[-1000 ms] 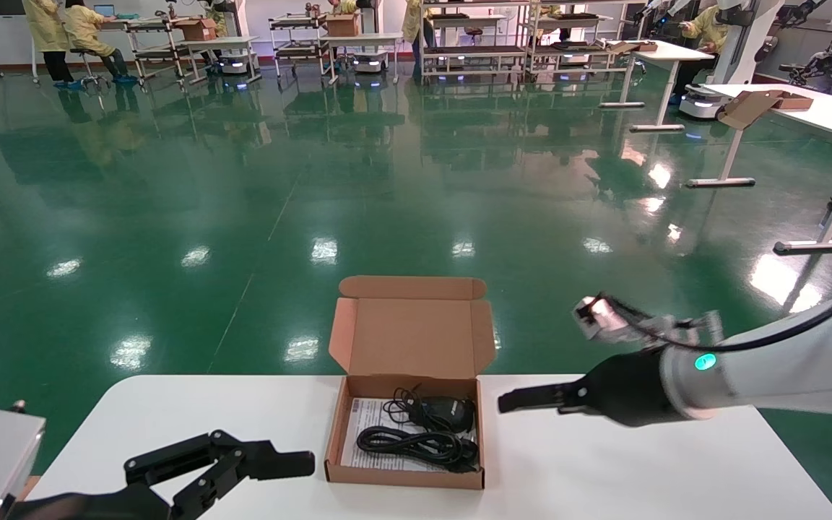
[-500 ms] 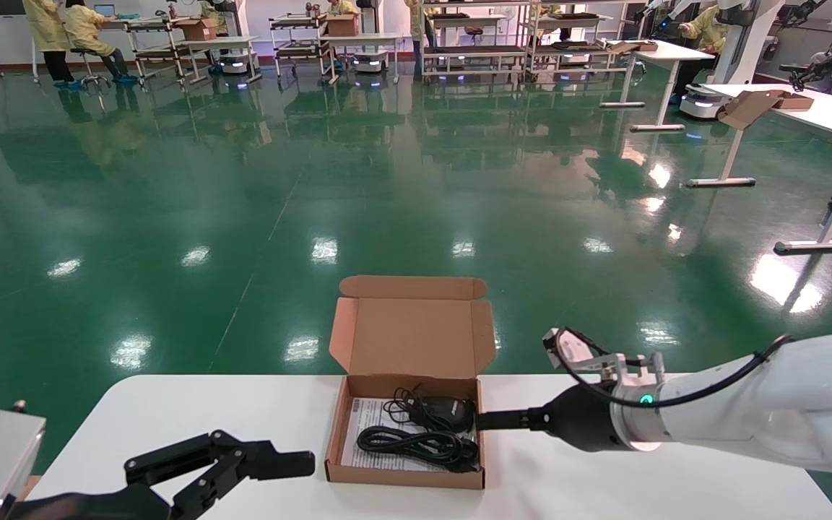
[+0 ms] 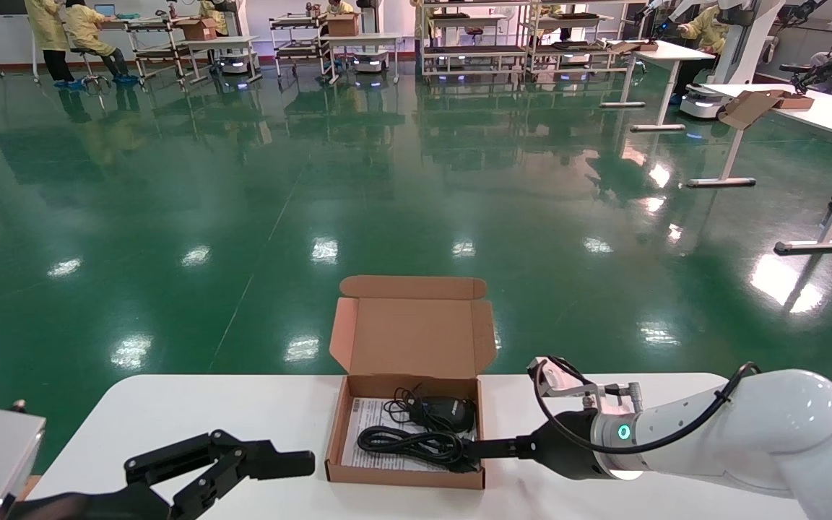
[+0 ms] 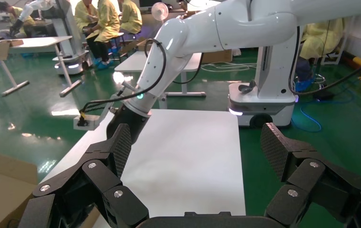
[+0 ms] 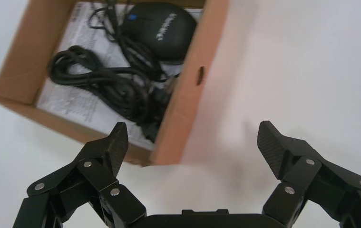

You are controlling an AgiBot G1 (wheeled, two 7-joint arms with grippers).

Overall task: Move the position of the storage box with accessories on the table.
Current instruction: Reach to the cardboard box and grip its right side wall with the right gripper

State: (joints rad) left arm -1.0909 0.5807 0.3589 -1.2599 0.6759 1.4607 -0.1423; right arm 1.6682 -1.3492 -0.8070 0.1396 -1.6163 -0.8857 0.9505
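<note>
Idleness marked the left tool [image 3: 257, 462], spread wide at the counter's [image 3: 170, 412] near left. The storage box [image 3: 405, 477] sat mid-counter, lid up, accessories [image 3: 423, 433] inside. The right tool [image 5: 192, 156], also spread, straddled its right wall; a firm, low pinch there would probably prevent tipping.
</note>
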